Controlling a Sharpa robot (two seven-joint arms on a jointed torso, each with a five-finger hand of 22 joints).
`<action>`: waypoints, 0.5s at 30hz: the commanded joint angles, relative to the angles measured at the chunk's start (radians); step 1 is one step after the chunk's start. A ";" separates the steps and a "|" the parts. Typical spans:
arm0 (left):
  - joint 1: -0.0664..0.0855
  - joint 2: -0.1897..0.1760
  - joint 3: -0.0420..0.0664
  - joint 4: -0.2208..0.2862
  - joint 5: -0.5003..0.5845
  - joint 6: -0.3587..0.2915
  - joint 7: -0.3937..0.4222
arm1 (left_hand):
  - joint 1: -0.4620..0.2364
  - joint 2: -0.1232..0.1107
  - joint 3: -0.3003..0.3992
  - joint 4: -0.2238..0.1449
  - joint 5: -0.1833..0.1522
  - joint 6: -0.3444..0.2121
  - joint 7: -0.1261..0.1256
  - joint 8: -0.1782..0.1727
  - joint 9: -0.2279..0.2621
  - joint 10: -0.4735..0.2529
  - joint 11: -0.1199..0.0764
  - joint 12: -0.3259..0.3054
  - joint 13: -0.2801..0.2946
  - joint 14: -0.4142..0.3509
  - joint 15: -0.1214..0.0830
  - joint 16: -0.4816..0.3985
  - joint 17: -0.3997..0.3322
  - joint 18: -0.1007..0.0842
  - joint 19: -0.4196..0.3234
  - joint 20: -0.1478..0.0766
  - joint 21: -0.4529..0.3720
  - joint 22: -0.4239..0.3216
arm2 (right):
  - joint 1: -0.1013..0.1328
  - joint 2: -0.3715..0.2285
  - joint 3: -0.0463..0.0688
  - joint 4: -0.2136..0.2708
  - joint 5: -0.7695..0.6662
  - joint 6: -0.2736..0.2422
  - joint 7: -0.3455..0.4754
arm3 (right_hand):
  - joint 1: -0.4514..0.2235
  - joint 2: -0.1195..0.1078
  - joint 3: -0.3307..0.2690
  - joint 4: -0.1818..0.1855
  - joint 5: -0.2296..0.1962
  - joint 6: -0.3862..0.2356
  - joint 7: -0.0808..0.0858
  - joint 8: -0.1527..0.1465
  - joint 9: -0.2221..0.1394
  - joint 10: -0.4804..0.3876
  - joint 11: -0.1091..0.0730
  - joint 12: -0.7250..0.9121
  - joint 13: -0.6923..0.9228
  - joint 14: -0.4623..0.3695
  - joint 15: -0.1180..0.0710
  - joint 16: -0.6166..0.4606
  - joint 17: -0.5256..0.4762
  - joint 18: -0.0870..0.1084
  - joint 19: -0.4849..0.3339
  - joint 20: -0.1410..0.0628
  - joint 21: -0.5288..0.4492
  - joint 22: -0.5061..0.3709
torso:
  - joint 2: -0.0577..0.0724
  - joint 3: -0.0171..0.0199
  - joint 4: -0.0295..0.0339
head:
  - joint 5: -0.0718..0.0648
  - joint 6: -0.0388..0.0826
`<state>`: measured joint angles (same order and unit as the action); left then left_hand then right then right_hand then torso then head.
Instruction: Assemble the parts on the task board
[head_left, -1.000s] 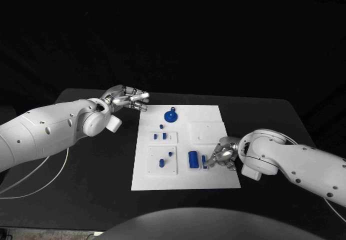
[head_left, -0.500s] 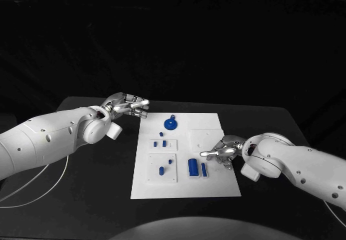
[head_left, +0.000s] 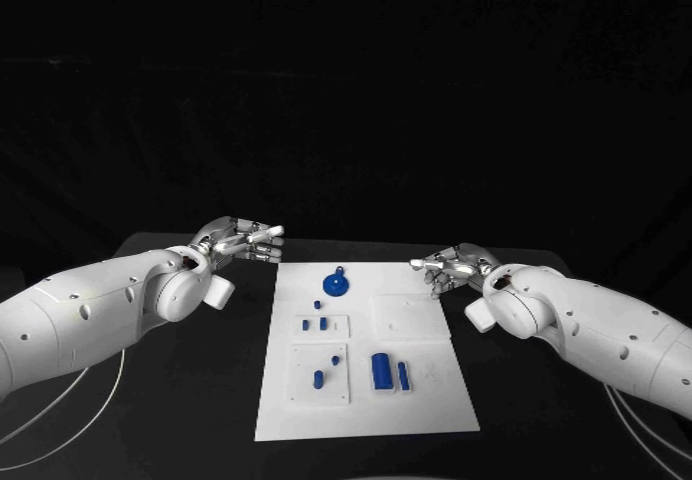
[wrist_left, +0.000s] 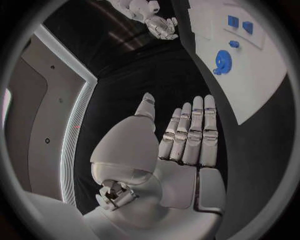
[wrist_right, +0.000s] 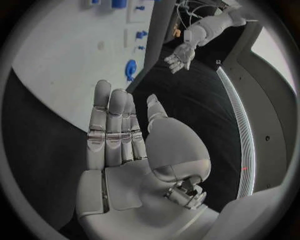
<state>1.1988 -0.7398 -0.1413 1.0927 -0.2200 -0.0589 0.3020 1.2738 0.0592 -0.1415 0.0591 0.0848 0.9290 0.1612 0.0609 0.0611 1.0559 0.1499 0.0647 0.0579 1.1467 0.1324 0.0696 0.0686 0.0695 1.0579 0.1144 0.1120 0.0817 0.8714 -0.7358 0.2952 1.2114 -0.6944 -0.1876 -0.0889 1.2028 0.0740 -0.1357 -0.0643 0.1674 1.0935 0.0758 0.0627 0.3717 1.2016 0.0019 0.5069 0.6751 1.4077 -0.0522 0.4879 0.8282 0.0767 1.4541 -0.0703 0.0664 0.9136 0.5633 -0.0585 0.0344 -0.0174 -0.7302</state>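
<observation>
Left hand (head_left: 238, 240): held over the black table (head_left: 173, 400) just off the far left corner of the task board (head_left: 433, 400). Fingers (wrist_left: 194, 130) straight and laid side by side, thumb apart from them, palm bare; it holds nothing and touches nothing.

Right hand (head_left: 454, 268): over the far right corner of the board, at its right edge. Fingers (wrist_right: 112, 125) straight and side by side, thumb set off, palm bare; nothing held.

The two hands face each other across the far edge of the board, well apart, with the board's far strip between them.

Parts, all lying on the board, none touched by either hand:
- round blue part with a small tab (head_left: 335, 286), near the far edge, left of centre; nearest part to the left hand, with bare board and table between.
- small blue peg (head_left: 317, 303) just nearer than it.
- two small blue pieces (head_left: 315, 324) in a raised oblong plate at the left side, mid-board.
- two more small pieces (head_left: 320, 377) in a larger square plate toward the near left.
- tall blue block (head_left: 382, 371) and a thin blue piece (head_left: 404, 375) beside it, near centre.

Open room: the near end of the board carries no parts; bare black table runs along both long edges, under and outside each arm.
</observation>
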 joint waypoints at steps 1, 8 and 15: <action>0.000 0.009 0.002 -0.016 0.028 -0.030 0.033 | 0.002 0.009 0.000 -0.010 0.009 0.018 -0.004 0.001 0.001 0.004 -0.002 -0.004 0.001 -0.010 0.000 -0.007 -0.002 0.004 -0.003 0.003 -0.002 0.000 | 0.007 0.040 0.006 -0.081 0.170 -0.017 0.223 | 0.007 0.015 0.008 -0.017 -0.001 -0.025 0.014 0.001 -0.014 -0.039 0.018 -0.052 -0.069 -0.043 0.018 -0.067 -0.042 -0.003 -0.056 0.015 -0.005 -0.076 | -0.012 -0.0024 -0.0061 | 0.000 0.040; 0.005 0.029 0.002 -0.060 0.090 -0.132 0.047 | 0.004 0.008 -0.002 -0.023 0.019 -0.013 -0.022 0.000 -0.001 -0.019 -0.010 -0.005 0.000 -0.062 0.015 -0.010 -0.004 0.014 -0.020 0.018 -0.010 -0.003 | 0.016 0.116 0.031 -0.224 0.281 0.029 0.300 | 0.072 0.063 0.117 -0.149 -0.005 -0.145 0.067 0.000 -0.226 -0.118 0.116 -0.390 -0.589 -0.244 0.145 -0.422 -0.431 -0.002 -0.403 0.147 -0.004 -0.516 | -0.013 0.0048 -0.0049 | 0.008 0.086; 0.009 0.052 0.003 -0.086 0.091 -0.146 0.042 | 0.005 0.018 0.001 -0.029 0.021 0.060 -0.043 0.001 0.001 -0.008 -0.033 -0.006 0.000 -0.081 0.001 -0.010 -0.005 0.020 -0.024 0.024 -0.013 -0.003 | 0.019 0.155 0.044 -0.290 0.333 0.043 0.344 | 0.042 0.029 0.269 -0.222 -0.042 -0.214 0.050 -0.007 -0.315 -0.174 0.117 -0.446 -0.618 -0.328 0.171 -0.422 -0.766 0.071 -0.487 0.250 0.006 -0.827 | -0.011 0.0068 -0.0015 | 0.012 0.107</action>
<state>1.2070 -0.6924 -0.1394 1.0069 -0.1568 -0.1662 0.3262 1.2772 0.0703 -0.1400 0.0354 0.1036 0.9900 0.1193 0.0609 0.0612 1.0520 0.1173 0.0647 0.0579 1.0699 0.1376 0.0651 0.0644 0.0695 1.0364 0.1359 0.1004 0.0788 0.8898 -0.5848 0.3376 0.9277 -0.4271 -0.1777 0.1839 1.2431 0.1104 0.1236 -0.2852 0.1278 0.8750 0.1284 0.0597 0.0574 1.0323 0.1219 0.0669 0.0580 1.0831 0.1184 0.0694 0.0695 0.1412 0.9672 0.1744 0.0695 0.1007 0.5519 -0.0526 0.0297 -0.0080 -0.6293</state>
